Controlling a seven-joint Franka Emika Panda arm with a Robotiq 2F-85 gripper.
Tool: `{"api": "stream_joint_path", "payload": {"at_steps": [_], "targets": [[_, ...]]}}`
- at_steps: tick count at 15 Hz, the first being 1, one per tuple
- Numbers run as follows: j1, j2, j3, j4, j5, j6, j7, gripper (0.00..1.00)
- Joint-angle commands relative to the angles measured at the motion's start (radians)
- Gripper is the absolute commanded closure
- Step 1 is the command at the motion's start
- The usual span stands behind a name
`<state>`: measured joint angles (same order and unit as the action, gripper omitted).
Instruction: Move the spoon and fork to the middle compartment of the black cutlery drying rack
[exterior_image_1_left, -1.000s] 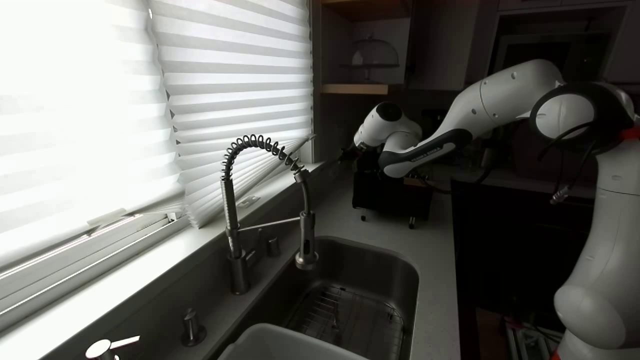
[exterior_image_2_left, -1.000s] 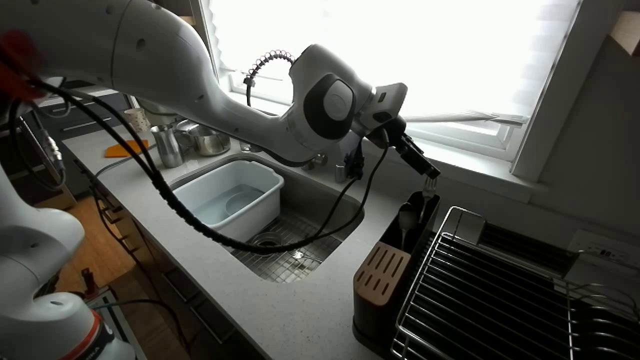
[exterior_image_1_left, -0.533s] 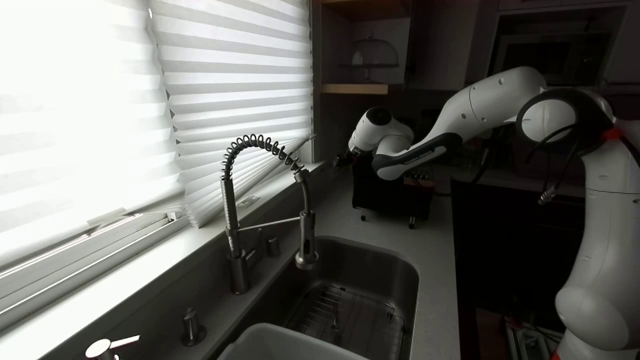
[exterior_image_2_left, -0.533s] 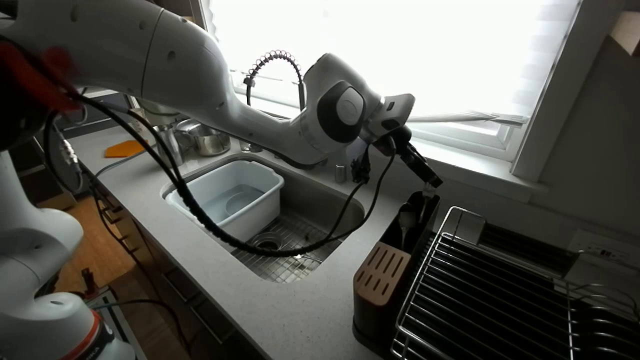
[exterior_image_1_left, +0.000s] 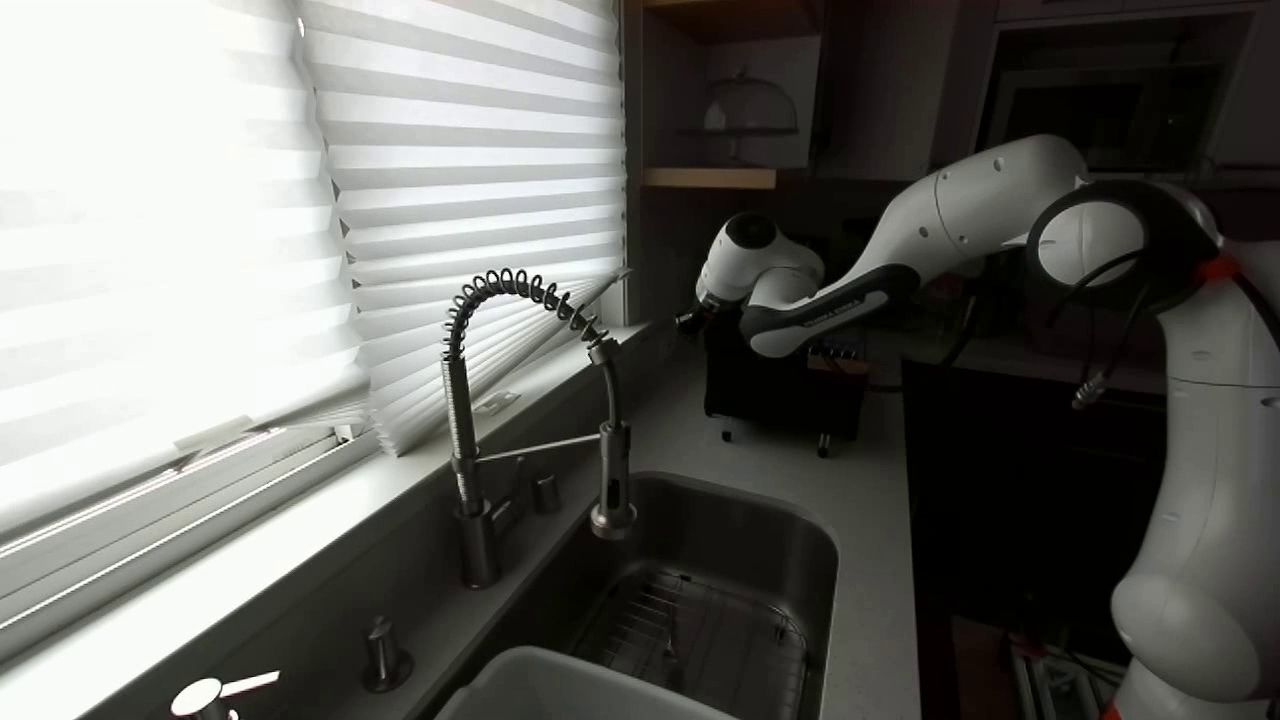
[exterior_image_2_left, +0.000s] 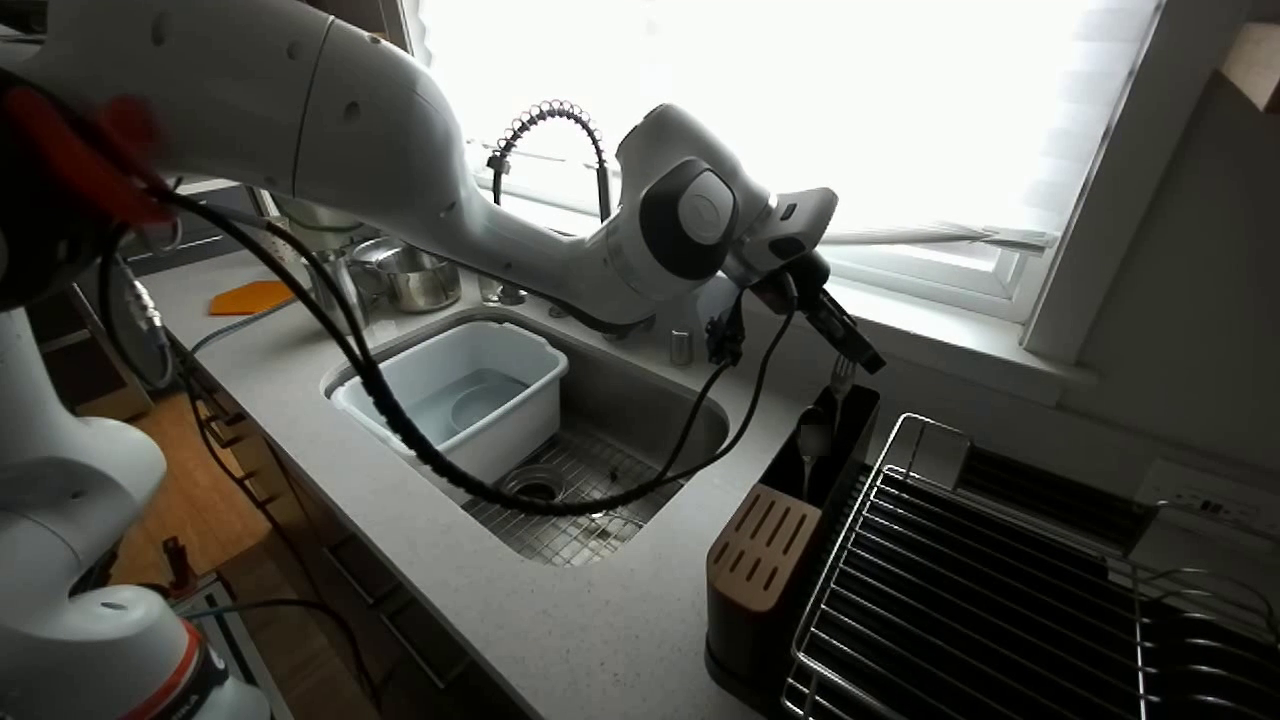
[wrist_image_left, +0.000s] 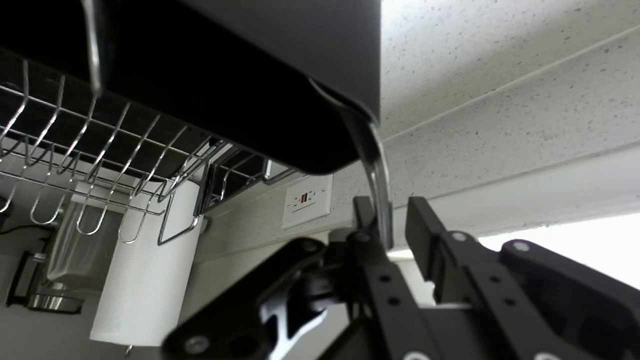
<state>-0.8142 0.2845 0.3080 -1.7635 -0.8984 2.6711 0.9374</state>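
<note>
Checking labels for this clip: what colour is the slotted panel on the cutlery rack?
The slotted panel is light brown, clearest in an exterior view.

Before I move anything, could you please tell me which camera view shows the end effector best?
The wrist view: it shows the end effector close up, its fingers apart, with the fork appearing between them. Both exterior views show it small and dark, and the gap between its fingers cannot be made out there.

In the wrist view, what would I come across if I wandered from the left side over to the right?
White paper towel roll → wall outlet → fork → bright window.
</note>
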Motion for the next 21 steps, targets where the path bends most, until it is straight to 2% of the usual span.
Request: {"api": "stream_joint_path", "payload": {"at_steps": [1, 2, 9, 21], "targets": [[0.035, -0.002, -0.035, 0.014, 0.012, -0.029, -0.02, 1.0], [0.062, -0.005, -0.065, 0.016, 0.017, -0.031, -0.028, 1.0], [0.059, -0.035, -0.066, -0.003, 0.002, -0.024, -0.025, 1.0], [0.018, -0.174, -0.07, -0.041, 0.047, 0.008, -0.032, 1.0]]}}
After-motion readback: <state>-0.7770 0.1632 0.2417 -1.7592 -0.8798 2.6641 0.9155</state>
